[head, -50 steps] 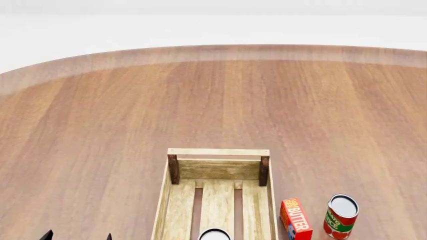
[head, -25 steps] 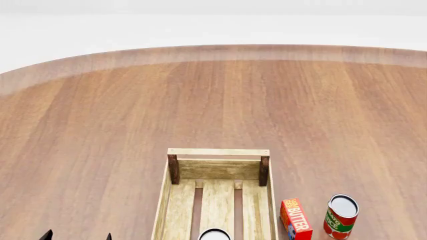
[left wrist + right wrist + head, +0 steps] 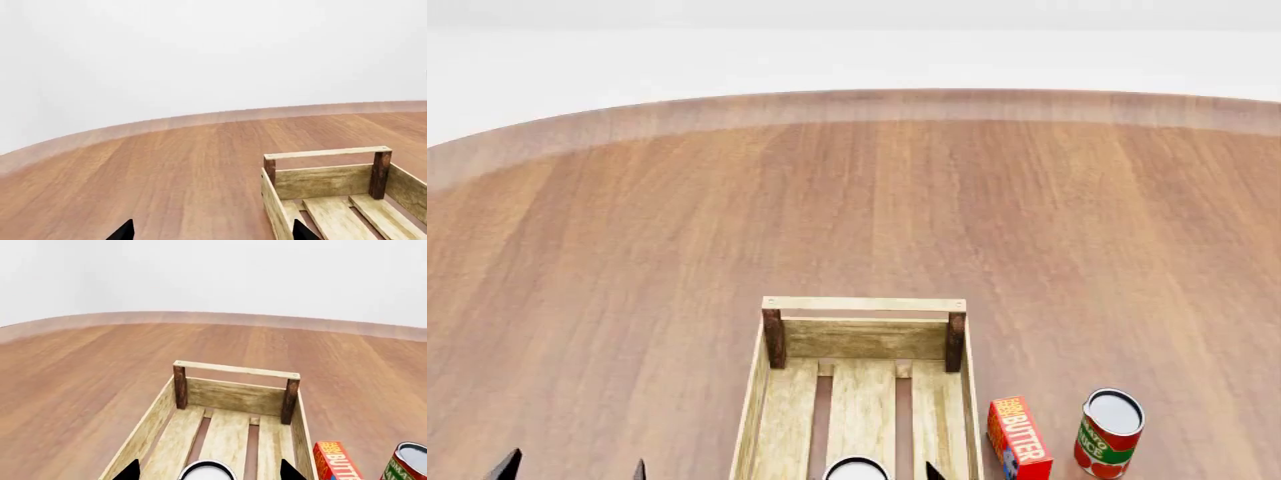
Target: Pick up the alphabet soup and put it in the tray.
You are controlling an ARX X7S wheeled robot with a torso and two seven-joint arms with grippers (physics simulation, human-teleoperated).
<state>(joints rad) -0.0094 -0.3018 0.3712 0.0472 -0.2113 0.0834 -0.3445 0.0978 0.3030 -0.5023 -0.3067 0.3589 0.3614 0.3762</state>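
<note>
The table (image 3: 627,250) is looking like smooth reddish-brown wood with a soft satin sheen, paler along the curved edge at the top of the frame. The tray (image 3: 864,305) is showing rough, matt light wood, grainy slats, darker stained corner posts. Lower right, the butter box (image 3: 1018,438) is looking like printed cardboard, and the red-and-green can (image 3: 1109,434) is wearing a glossy paper label under a pale silvery metal-looking lid.

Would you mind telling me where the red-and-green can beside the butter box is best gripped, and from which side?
Grip the red-and-green can across its round side wall, coming from above or its far right. It stands upright, and the butter box sits close on its left, so that side is probably too tight for a finger.
</note>
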